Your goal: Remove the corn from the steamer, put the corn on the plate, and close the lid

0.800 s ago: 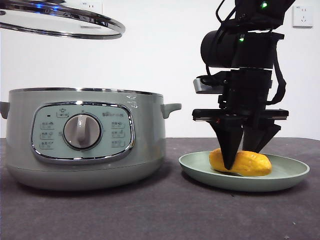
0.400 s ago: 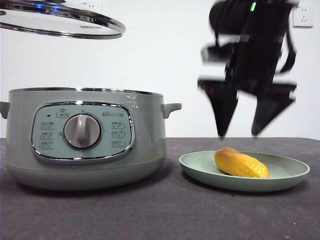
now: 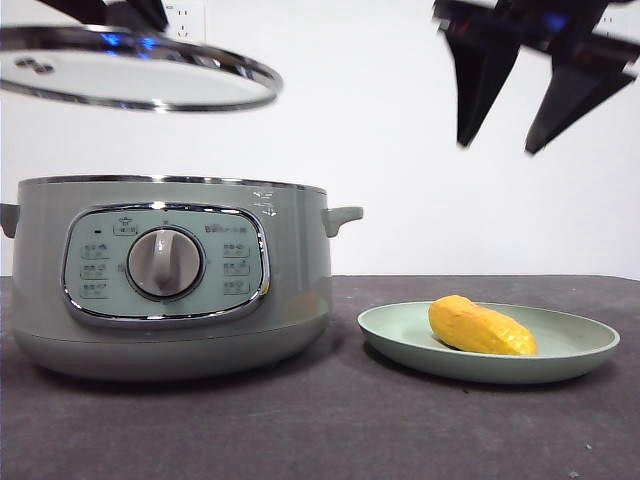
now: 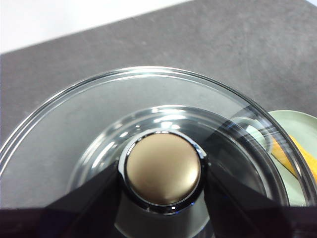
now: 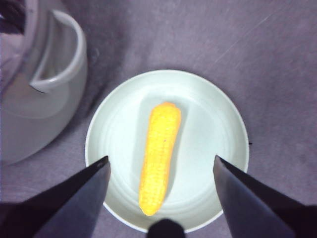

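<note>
The short yellow-orange corn cob (image 3: 481, 327), bumpy and tapered at both ends, lies on its side inside the shallow, matte pale green plate (image 3: 400, 335), which sits on the dark, faintly textured table (image 3: 330, 420) just beside the big round sage-green steamer (image 3: 290, 290) with its chrome rim. From my right wrist the cob's whole length shows (image 5: 159, 156), and only the steamer's side handle (image 5: 64, 54) and a slice of its wall are in view. My right pincer (image 3: 535, 90) hangs high above the plate, its two black jaws wide apart and empty, blurred in the front view and cut off by the top edge. My left pincer (image 4: 163, 173) is clamped on the knob (image 4: 163, 168) of the domed glass lid (image 3: 140, 80) with its chrome rim, holding it in the air above the open steamer; the front view shows only that pincer's black tips. The knob looks tan here, its true colour hard to judge.
</note>
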